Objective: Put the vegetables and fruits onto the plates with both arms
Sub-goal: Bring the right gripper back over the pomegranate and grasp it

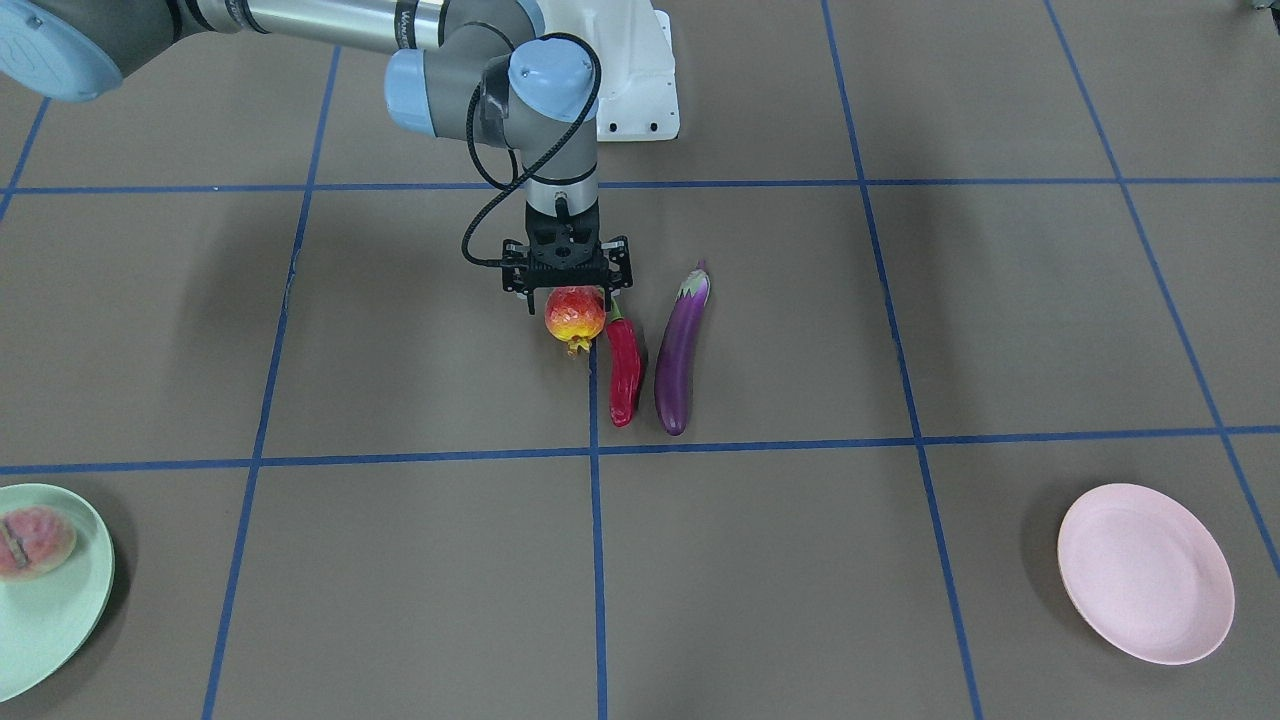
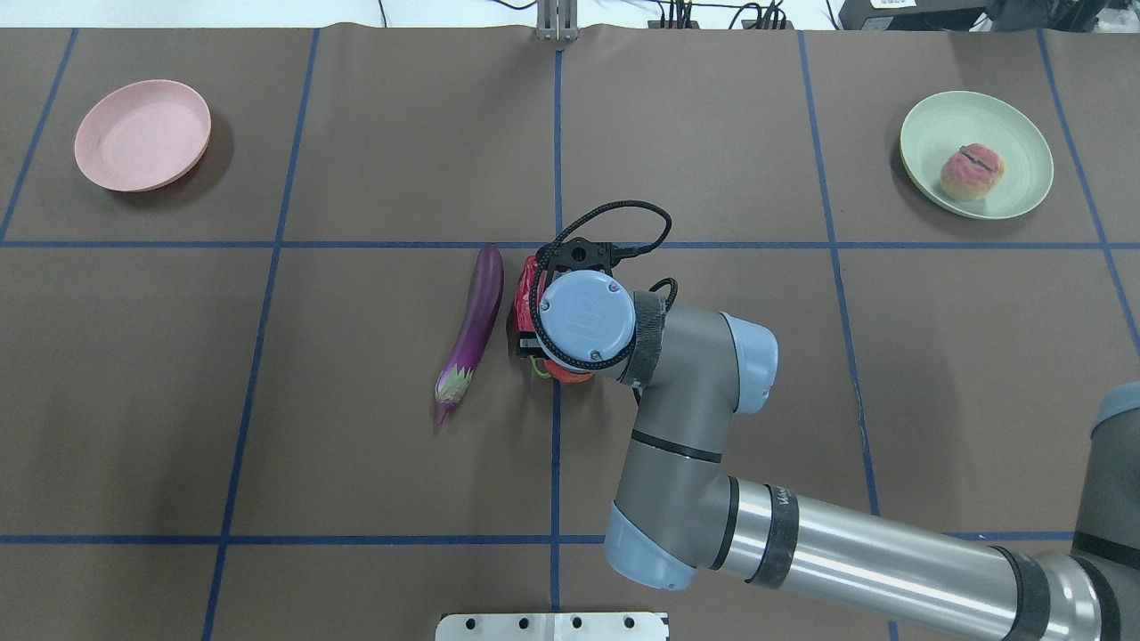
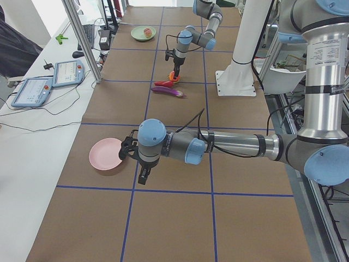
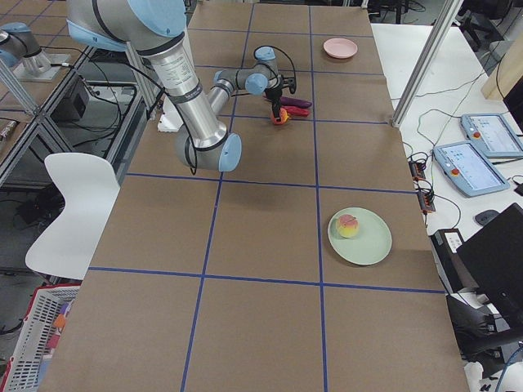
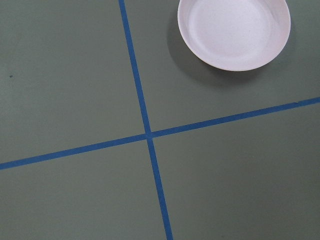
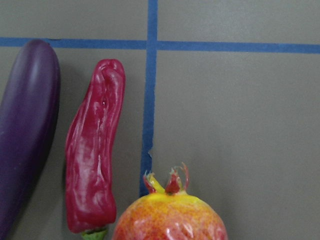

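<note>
My right gripper points down over the round red-and-yellow fruit, one finger on each side. A small gap shows at one finger, so it looks open. The fruit fills the bottom of the right wrist view. The red chili lies right beside it and the purple eggplant beside that. The peach-like fruit lies on the mint green plate. The pink plate is bare. My left gripper hovers next to the pink plate; I cannot tell whether it is open or shut.
Brown table sheet with a blue tape grid. The white base block stands behind the vegetables. The two plates sit at opposite far corners. Tablets and cables lie on the white side bench.
</note>
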